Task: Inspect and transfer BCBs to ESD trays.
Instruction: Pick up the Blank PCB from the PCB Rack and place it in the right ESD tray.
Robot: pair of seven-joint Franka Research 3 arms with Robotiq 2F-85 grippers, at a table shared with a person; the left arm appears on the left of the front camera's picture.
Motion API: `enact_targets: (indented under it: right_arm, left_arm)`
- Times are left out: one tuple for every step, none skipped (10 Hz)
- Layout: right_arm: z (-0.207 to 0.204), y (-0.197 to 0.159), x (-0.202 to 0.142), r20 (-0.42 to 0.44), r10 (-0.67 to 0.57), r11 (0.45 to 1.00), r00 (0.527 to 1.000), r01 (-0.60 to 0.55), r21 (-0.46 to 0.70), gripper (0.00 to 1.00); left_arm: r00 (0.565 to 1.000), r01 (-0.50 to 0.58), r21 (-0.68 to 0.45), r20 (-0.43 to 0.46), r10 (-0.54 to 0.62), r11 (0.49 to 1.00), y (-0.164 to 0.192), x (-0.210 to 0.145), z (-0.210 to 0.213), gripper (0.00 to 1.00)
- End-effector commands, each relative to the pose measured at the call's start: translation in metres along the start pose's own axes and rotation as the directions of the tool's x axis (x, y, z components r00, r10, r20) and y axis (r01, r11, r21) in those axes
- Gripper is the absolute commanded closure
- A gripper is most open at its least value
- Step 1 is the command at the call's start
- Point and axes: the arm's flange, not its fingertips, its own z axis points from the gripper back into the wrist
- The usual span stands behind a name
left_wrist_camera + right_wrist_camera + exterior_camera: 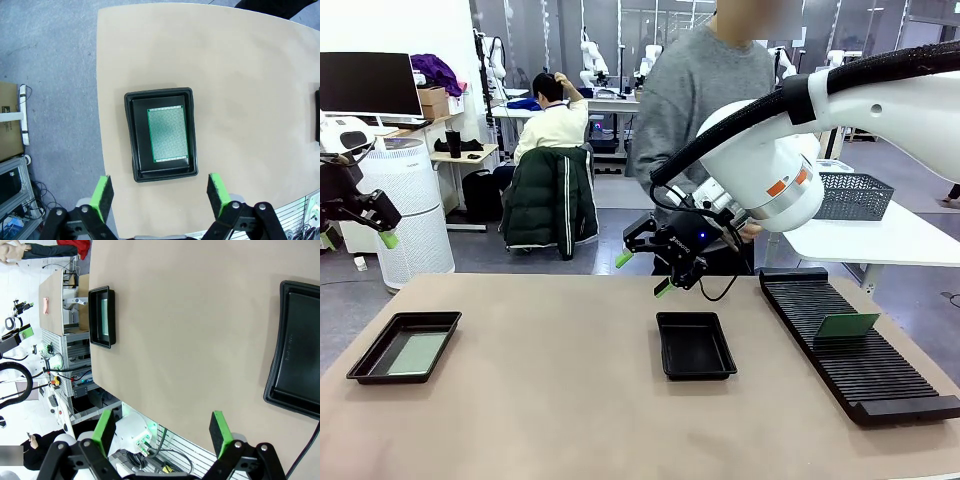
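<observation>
BCB number one (417, 353) lies flat in the left ESD tray (375, 360). This tray sits near the left end of the brown table (550, 400). The board is green and a bit smaller than the tray floor, so some black floor shows beside it.

High up, out past the left edge of the table, hangs the left gripper (159, 195). It looks down on that tray from above. Its jaws are wide open and nothing is between the green pads (102, 192).

In the middle of the table sits the middle ESD tray (695, 345). It is black, with its bare floor showing.

Up in the air, behind this tray, at the far edge of the table, is the right gripper (643, 274). Its jaws are wide open too, and it holds nothing. A person in a grey top (710, 100) stands right behind it.

On the right side lies a long black rack (860, 370) with many slots. BCB number two (847, 325) stands up on its edge in one slot.
</observation>
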Motion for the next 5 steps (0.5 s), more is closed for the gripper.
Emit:
enact_targets:
  right_arm:
    - [0.015, 0.001, -0.005, 0.018, 0.017, 1.000, 1.000, -0.017, -0.012, 0.00]
    - [0.030, 0.003, -0.008, 0.035, 0.032, 0.999, 0.999, -0.031, -0.039, 0.00]
    - [0.049, 0.003, -0.011, 0.043, 0.057, 0.996, 0.997, -0.054, -0.068, 0.00]
    - [0.064, 0.005, -0.012, 0.048, 0.084, 0.992, 0.995, -0.079, -0.100, 0.00]
    - [0.080, 0.006, -0.013, 0.053, 0.107, 0.987, 0.993, -0.099, -0.127, 0.00]
  left_arm:
    - [1.000, -0.001, 0.002, 0.004, 0.001, 1.000, 0.000, -0.003, -0.001, 0.00]
    - [1.000, -0.001, 0.002, 0.004, 0.001, 1.000, 0.000, -0.003, -0.001, 0.00]
    - [1.000, -0.001, 0.002, 0.004, 0.001, 1.000, 0.000, -0.003, -0.001, 0.00]
    - [1.000, -0.001, 0.002, 0.004, 0.001, 1.000, 0.000, -0.003, -0.001, 0.00]
    - [1.000, -0.001, 0.002, 0.004, 0.001, 1.000, 0.000, -0.003, -0.001, 0.00]
